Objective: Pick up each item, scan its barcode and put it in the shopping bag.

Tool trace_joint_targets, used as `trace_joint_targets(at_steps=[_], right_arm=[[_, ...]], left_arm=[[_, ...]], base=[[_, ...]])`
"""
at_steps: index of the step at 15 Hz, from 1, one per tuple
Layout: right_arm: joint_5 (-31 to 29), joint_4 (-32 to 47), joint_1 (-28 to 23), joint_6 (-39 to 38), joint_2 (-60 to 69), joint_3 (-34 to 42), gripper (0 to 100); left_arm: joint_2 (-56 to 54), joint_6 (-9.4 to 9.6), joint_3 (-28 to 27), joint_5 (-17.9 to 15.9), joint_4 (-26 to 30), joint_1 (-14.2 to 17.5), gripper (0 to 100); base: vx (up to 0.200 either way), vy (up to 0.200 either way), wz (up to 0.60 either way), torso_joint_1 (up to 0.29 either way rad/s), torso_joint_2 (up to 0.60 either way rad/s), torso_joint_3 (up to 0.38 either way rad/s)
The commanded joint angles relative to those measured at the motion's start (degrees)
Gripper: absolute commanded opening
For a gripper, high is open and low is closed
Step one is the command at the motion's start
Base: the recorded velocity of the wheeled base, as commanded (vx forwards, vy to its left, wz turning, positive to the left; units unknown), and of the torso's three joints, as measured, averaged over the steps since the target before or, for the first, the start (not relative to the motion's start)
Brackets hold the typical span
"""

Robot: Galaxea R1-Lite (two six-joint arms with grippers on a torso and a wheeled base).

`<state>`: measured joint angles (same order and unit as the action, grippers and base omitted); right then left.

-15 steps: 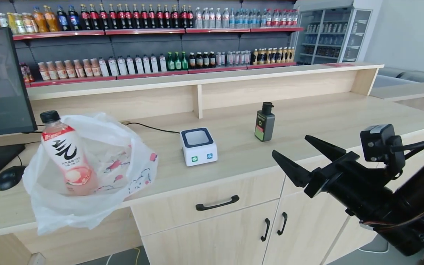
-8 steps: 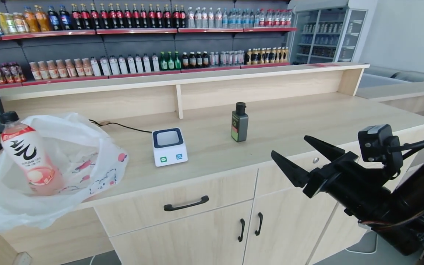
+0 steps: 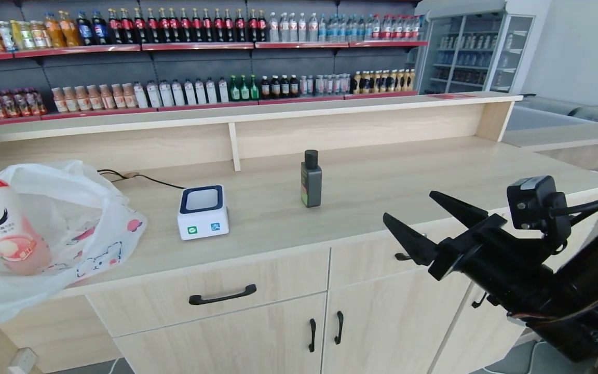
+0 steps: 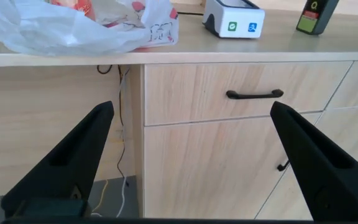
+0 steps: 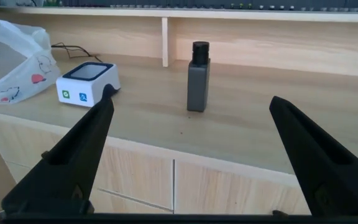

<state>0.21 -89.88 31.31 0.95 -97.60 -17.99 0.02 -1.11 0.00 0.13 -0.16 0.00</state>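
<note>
Counter edge [image 3: 330, 241] runs between dark bottle [image 3: 311, 179] and right gripper [image 3: 408, 204].

The barcode scanner [image 3: 203, 213] shows two small front icons, one green, one blue; the pink drink bottle [image 3: 5, 228] carries bold black brush characters.

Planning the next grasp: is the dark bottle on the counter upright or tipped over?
Upright. The dark bottle stands on its base on the counter, cap on top, apart from the scanner.
</note>
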Motion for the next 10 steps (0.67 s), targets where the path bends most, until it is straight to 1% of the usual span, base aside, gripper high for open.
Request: trace_joint_targets(at_steps=[1,2,3,10], right_arm=[[0.06,-0.12,0.07,0.02,-0.58,-0.02,100],[0.06,-0.12,0.07,0.02,-0.75,-0.11,100],[0.06,-0.12,-0.10,0.02,-1.10,-0.02,100],[0.06,-0.12,-0.81,0.02,-3.56,-0.99,100]], left_arm=[[-0.02,-0.03,0.00,0.04,-0.02,0.00,100],[0.06,-0.03,0.00,0.04,-0.02,0.00,100],[-0.02,-0.03,0.00,0.04,-0.02,0.00,100],[0.06,-0.03,0.00,0.04,-0.02,0.00,100]], base=[[0.200,-0.200,0.60,0.012,0.01,-0.002],[0.200,-0.200,0.60,0.017,0.01,0.002],[0.200,-0.200,0.00,0.012,0.00,0.002],[0.000,0.000,0.00,0.000,0.00,0.000]])
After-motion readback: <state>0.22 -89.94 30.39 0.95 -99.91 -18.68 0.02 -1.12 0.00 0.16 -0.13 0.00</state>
